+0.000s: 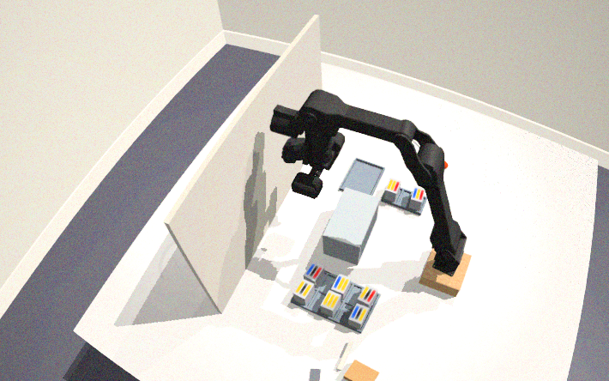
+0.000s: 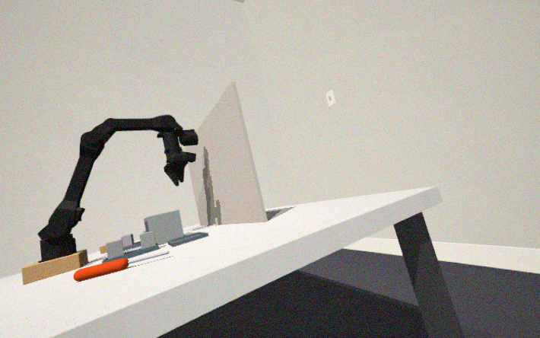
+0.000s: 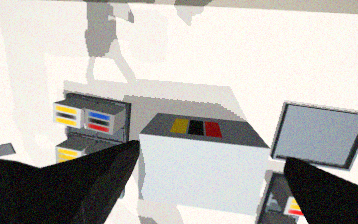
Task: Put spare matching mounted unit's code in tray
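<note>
The mounted unit is a grey box in the middle of the table. In the wrist view its dark back face shows a code of yellow, black and red stripes. The flat grey tray lies just beyond the unit. A rack of several striped spares stands at the unit's near end, and a rack of two spares stands beside the tray. My gripper is open and empty, hanging high between the upright panel and the unit, facing the unit's back.
A tall cream panel stands close behind my gripper. An orange-handled screwdriver lies near the arm's wooden base block. A small wooden block lies at the table's front edge.
</note>
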